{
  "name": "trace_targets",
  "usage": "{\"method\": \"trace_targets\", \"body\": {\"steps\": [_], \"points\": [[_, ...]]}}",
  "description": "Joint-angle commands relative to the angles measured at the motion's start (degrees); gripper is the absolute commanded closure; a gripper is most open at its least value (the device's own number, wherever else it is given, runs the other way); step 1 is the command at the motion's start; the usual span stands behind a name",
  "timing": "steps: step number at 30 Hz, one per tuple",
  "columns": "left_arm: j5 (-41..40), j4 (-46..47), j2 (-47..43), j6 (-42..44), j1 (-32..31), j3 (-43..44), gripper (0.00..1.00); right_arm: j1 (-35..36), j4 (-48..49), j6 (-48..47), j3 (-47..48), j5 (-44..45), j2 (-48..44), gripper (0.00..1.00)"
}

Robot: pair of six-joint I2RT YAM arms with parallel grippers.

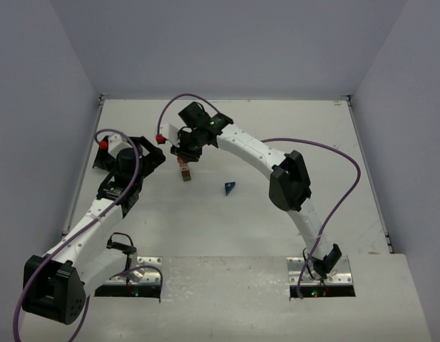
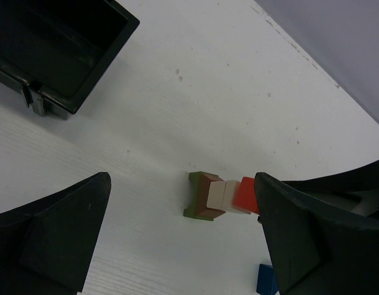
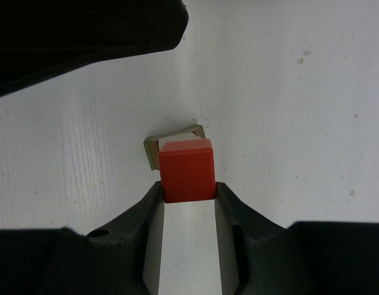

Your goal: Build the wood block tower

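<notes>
A small tower (image 1: 185, 172) stands mid-table: an olive-green oblong (image 2: 196, 198) at the base, a brown block and a cream cube on it, and the red cube (image 2: 245, 193) on top. My right gripper (image 1: 185, 154) reaches down over it. In the right wrist view its fingers (image 3: 150, 206) press both sides of the red cube (image 3: 187, 169), which sits over the olive block (image 3: 151, 151). The blue wedge (image 1: 229, 187) lies loose on the table to the right of the tower, and also shows in the left wrist view (image 2: 266, 280). My left gripper (image 2: 182, 181) is open and empty, left of the tower.
A black square tray (image 2: 85, 67) sits on the table to the left, beyond my left gripper. Purple cables loop over both arms. White walls bound the table at the back and sides.
</notes>
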Motion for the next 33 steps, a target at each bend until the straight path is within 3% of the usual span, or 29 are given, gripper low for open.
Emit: {"method": "trace_targets", "body": {"steps": [1,33], "points": [[0.4,2.6,-0.1,0.6,0.5,1.7,0.0,0.5,0.9,-0.7,1.2,-0.2,-0.3,0.66],[0.9,2.8,-0.5,0.7,0.5,1.7,0.0,0.7,1.2,-0.8,0.7,1.2,-0.4,0.61]]}}
